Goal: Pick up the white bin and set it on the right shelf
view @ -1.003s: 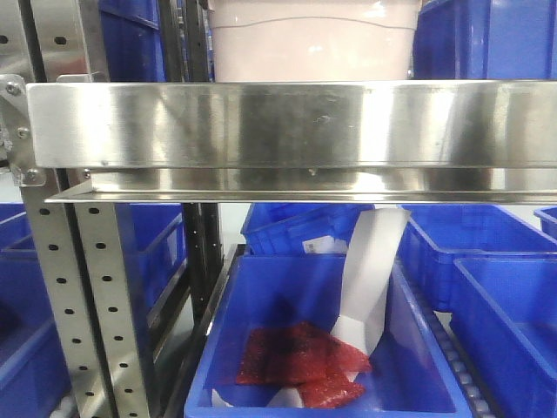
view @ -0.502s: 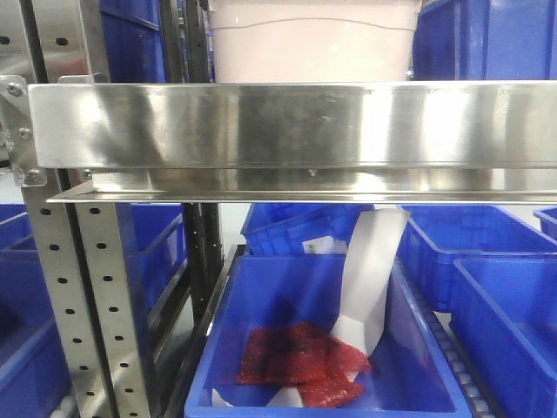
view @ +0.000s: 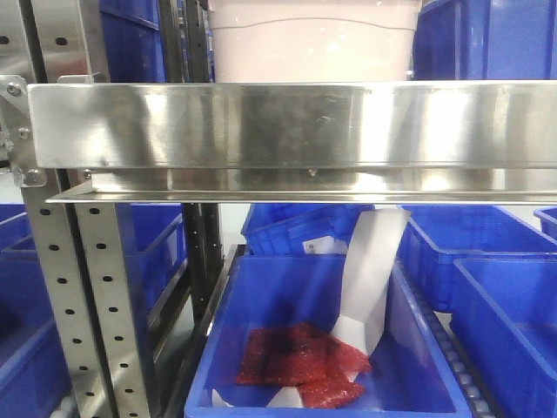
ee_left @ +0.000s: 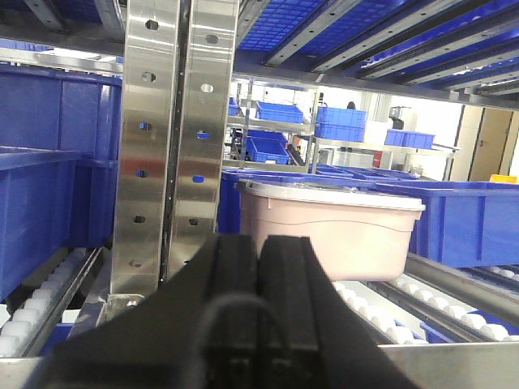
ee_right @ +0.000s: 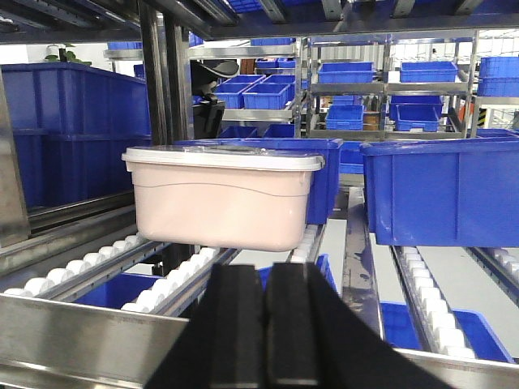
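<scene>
While both arms hover short of the rack, the white bin [ee_right: 223, 198] sits on a lane of white rollers [ee_right: 174, 284] on the upper level, its glossy lid on and its long side facing the cameras. From the front-facing view only the upper part of its pale pink body [view: 313, 43] shows above the broad stainless steel front rail [view: 287, 126], between dark blue bins on either side. Below the rail, an open blue bin [view: 322, 348] holds red packets [view: 300, 357] and a strip of white paper [view: 370, 279].

The left gripper [ee_left: 259, 308] fills the bottom of its wrist view with both black fingers pressed flat together and nothing between them. A perforated steel upright post [ee_left: 170, 146] stands close ahead of it, with the bin beyond and to the right. The right gripper [ee_right: 263, 324] looks the same: fingers closed against each other, empty, aimed at the bin's near wall from outside the rail. A large blue bin [ee_right: 438, 190] rests just beside the white one on the neighbouring lane.

Judging by this, the task is at its approach step; neither arm touches the bin yet. The next move likely calls for spreading both sets of fingers, reaching past the rail, and taking the bin under its thick rim on both ends before lifting it clear of the rollers.
</scene>
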Motion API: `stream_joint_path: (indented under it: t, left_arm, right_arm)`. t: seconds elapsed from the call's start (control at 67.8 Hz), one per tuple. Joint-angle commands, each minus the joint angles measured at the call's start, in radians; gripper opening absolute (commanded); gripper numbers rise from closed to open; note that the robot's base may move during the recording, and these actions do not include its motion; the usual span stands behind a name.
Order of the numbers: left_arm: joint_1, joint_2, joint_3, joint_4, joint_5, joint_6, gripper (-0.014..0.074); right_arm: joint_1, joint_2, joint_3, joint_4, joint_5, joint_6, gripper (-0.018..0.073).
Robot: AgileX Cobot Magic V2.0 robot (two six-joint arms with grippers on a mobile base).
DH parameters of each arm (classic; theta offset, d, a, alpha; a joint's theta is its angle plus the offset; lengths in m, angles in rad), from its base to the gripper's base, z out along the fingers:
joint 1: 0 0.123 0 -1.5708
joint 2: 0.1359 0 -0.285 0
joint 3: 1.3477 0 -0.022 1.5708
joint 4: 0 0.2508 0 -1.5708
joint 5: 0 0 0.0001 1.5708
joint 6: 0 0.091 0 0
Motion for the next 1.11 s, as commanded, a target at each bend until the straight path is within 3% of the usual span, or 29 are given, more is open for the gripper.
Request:
stream_joint_path:
  t: [0.0,0.531,0.62,0.693,0.767,0.841,0.959,1.033,1.092]
  left_arm:
    - [-0.007,0.012,-0.028,-0.020,-0.053,-0.005,-0.0118]
    - [-0.007,0.012,-0.028,-0.021,-0.053,-0.005,-0.0118]
    - [-0.007,0.012,-0.028,-0.021,-0.053,-0.005,-0.0118]
    - [-0.007,0.012,-0.028,-0.021,-0.053,-0.005,-0.0118]
    - [-0.007,0.012,-0.028,-0.021,-0.053,-0.005,-0.0118]
    - [-0.007,0.012,-0.028,-0.021,-0.053,-0.005,-0.0118]
    - [-0.007,0.012,-0.028,-0.021,-0.053,-0.005,-0.0118]
    - [-0.007,0.012,-0.028,-0.021,-0.053,-0.005,-0.0118]
    - [-0.007,0.012,-0.028,-0.021,-0.053,-0.005,-0.0118]
  right_arm:
    - [-0.005,0.015,-0.024,0.041,-0.048,-0.009,0.0056]
    - [-0.005,0.015,-0.019,0.047,-0.065,-0.009,0.0056]
    - [0.035,0.015,0.002,0.031,-0.114,-0.009,0.0056]
    - [0.077,0.015,0.023,-0.061,-0.188,-0.001,0.0056]
    - [0.117,0.015,0.045,-0.215,-0.275,0.073,0.0056]
    - [0.157,0.015,0.071,-0.406,-0.375,0.225,0.0056]
    - [0.210,0.013,0.136,-0.736,-0.541,0.563,0.0056]
    - [0.252,0.006,0.206,-0.874,-0.638,0.728,0.0056]
    - [0.281,-0.005,0.277,-0.928,-0.681,0.823,0.0056]
